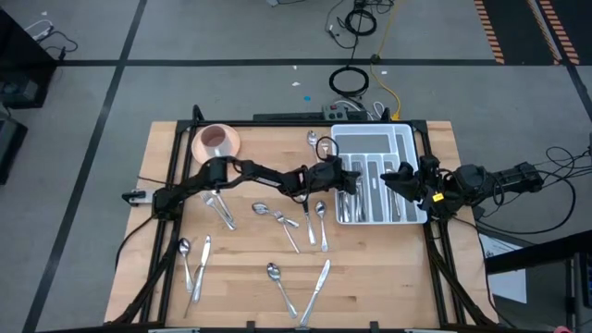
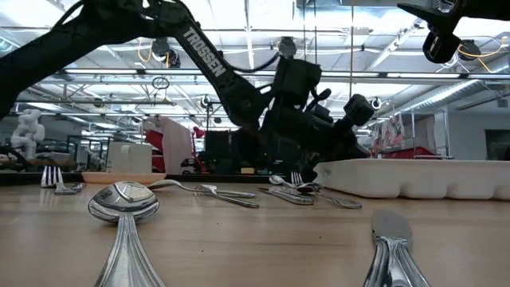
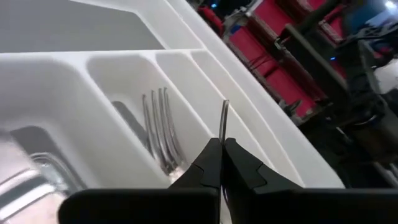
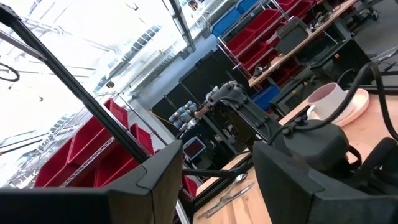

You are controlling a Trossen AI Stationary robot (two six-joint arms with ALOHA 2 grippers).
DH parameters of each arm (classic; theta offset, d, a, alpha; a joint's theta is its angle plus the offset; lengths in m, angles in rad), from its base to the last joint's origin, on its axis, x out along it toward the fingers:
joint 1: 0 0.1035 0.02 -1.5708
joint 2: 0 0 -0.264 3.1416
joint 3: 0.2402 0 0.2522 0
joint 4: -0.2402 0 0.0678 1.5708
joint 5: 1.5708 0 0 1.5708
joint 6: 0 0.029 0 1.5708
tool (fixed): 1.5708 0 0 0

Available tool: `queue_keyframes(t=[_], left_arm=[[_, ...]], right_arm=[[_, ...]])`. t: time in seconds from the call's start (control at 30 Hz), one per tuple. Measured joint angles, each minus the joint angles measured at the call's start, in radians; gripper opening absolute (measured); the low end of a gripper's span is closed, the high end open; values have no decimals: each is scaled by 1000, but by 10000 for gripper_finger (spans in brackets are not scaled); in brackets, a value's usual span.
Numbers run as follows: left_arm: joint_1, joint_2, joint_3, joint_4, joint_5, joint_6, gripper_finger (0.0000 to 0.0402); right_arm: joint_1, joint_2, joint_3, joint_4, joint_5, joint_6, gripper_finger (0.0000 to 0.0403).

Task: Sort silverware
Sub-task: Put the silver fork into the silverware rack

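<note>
High view: several pieces already lie in the white tray (image 1: pixel 418 148), but about a dozen spoons, forks and knives of the silverware (image 1: pixel 277 215) remain scattered on the bench (image 1: pixel 388 277). Left gripper (image 3: pixel 221 144), fingers clenched on a thin metal handle (image 3: pixel 224 118), hovers over a tray slot; which piece it is stays hidden. Right gripper (image 1: pixel 400 176) waits released above the tray's right side.

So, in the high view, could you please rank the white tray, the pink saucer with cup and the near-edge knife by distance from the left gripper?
From the left gripper:
1. White tray, right beneath it.
2. Pink saucer with cup, far-left corner.
3. Knife, near edge; close to the saucer's distance, hard to call.
</note>
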Motion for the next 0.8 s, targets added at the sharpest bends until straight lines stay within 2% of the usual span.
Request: queue_keyframes(t=[0.27, 0.6, 0.8], left_arm=[[5, 10, 0, 38, 31, 1, 20], [35, 10, -1, 36, 121, -1, 104], [80, -2, -2, 29, 209, 0, 132]], right_arm=[[0, 0, 0, -3, 0, -8, 187], [0, 0, 0, -3, 3, -34, 187], [0, 0, 0, -20, 3, -34, 187]])
